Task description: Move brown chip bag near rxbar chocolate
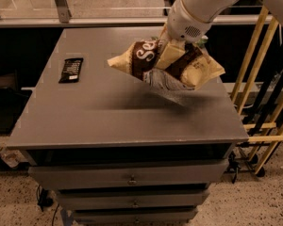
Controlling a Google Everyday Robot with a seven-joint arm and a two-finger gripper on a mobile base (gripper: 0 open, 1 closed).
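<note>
Holding brown chip bag [140, 56] aloft over right half of table [108, 121], clenched in gripper [172, 55]; rxbar chocolate [71, 69] flat near left edge.

Gripper [173, 55] at upper right holds the chip bag [140, 56] above the table [108, 126]; the bar [71, 69] lies on the table at left, well apart

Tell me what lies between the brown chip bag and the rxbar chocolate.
In the camera view, only bare tabletop lies between the rxbar chocolate and the brown chip bag, which the gripper holds lifted above the table's right side.
</note>
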